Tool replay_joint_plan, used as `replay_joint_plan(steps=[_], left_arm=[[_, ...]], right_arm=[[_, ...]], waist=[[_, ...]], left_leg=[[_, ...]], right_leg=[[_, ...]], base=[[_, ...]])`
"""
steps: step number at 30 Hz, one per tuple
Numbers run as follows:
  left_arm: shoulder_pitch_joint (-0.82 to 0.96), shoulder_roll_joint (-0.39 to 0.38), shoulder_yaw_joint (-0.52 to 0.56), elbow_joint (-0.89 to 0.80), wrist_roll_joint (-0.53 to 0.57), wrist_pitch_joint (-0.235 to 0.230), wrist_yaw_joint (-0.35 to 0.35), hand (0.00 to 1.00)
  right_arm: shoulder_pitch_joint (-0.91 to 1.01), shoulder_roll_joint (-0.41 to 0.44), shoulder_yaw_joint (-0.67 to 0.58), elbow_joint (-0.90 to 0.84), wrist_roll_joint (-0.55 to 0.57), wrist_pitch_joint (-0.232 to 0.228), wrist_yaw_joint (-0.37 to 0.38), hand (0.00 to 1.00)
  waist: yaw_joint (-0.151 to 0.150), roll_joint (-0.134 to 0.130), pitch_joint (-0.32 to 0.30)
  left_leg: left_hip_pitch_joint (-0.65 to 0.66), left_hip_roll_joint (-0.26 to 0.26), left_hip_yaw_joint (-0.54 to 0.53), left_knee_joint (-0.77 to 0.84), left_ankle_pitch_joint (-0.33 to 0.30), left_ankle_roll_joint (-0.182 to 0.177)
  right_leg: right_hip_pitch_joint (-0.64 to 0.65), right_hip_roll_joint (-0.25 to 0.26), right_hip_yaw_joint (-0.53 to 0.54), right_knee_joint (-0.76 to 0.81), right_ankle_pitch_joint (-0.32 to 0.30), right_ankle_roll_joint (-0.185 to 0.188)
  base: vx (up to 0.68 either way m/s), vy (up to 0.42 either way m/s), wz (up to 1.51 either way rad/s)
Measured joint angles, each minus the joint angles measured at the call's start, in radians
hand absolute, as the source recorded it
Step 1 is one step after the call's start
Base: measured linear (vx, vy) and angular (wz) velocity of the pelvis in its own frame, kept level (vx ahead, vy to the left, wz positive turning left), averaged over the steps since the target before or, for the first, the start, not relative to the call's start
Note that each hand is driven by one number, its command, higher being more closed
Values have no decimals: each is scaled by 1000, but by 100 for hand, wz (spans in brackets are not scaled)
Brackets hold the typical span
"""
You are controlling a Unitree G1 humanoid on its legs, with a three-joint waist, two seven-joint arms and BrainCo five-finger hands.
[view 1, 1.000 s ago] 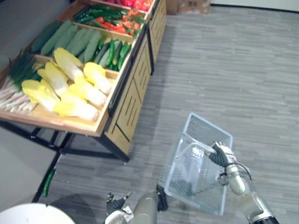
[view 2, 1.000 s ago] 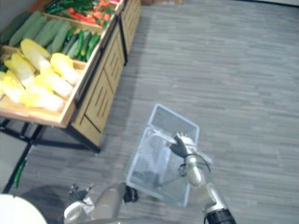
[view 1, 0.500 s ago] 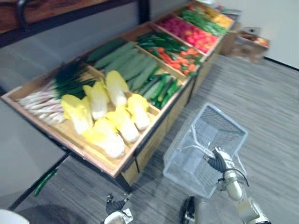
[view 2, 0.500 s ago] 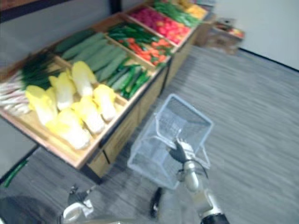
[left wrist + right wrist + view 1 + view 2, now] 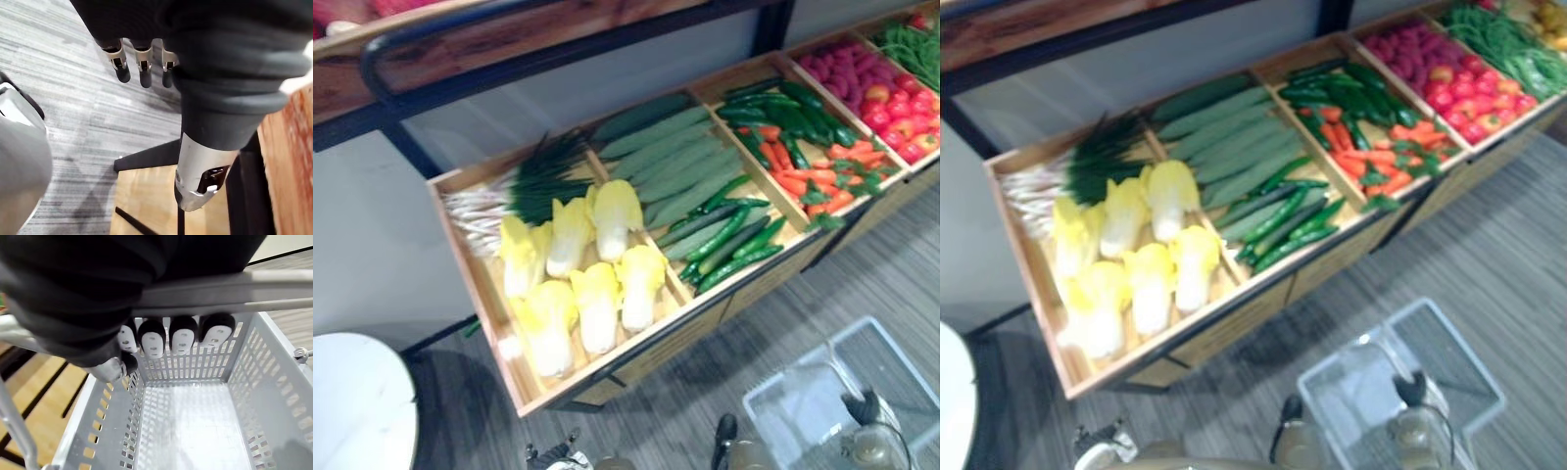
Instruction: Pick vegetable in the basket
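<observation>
On the wooden stand, the cabbages lie front to back, pale bases toward the front edge. The right robot hand curls round the handle of the white basket, which is low in front of the stand. The left robot hand hangs loose-fingered above the floor.

HANDLE IN HAND: The robot's right hand grips the grey handle of a pale perforated basket, its dark-tipped fingers curled round the bar. The basket hangs beneath the hand, with its slotted walls and smooth bottom facing the camera. A light wooden panel crossed by dark slats stands just beside the basket, and grey striped floor lies beyond its far rim.
</observation>
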Motion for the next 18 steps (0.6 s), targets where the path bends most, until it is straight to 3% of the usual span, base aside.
replay_joint_plan(steps=[2,3,5,6,9,11,13,18], left_arm=[[7,-2,12,0,1,-9,22,0],[10,-8,26,-1,1,-10,25,0],[17,-9,60,-1,11,-9,51,0],[19,-10,127,3,19,-10,77,0],[26,-19,277,18,11,-20,173,0],[36,-18,417,59,-54,-36,274,0],[37,-18,483,61,-104,-52,328,0],[29,-20,517,58,-230,-115,385,0]], right_arm=[[32,18,-78,48,70,15,-37,100],[42,29,-94,55,82,16,-45,100],[66,50,-151,69,125,14,-70,100],[70,61,-182,98,138,10,-75,100],[72,78,-212,125,151,10,-76,100],[91,95,-226,139,175,11,-79,100],[93,112,-224,140,187,9,-81,100],[119,135,-172,140,188,8,-73,100]], waist=[[-22,12,-12],[-26,13,-23],[-43,20,-36],[-44,30,-40],[-45,30,-40],[-46,37,-49],[-45,32,-50],[-46,23,-71]], left_leg=[[-8,24,286,-144,64,8],[-2,15,313,-175,65,8],[23,-18,331,-290,67,6],[35,-41,324,-358,67,6],[60,-58,349,-417,67,6],[66,-58,366,-463,40,-13],[70,-58,381,-473,39,-15],[81,-57,401,-480,34,-17]], right_leg=[[32,-27,-71,-6,-8,22],[37,-35,-85,-16,-4,29],[63,-44,-131,-79,16,59],[85,-38,-138,-147,37,72],[116,-29,-153,-219,87,73],[111,-17,-157,-234,89,71],[105,-19,-148,-235,90,69],[98,-13,-128,-234,91,68]], base=[[41,55,95],[27,113,76],[-15,136,81],[-41,105,61],[-101,80,18],[-161,47,6],[-118,19,-15],[-42,-1,-14]])
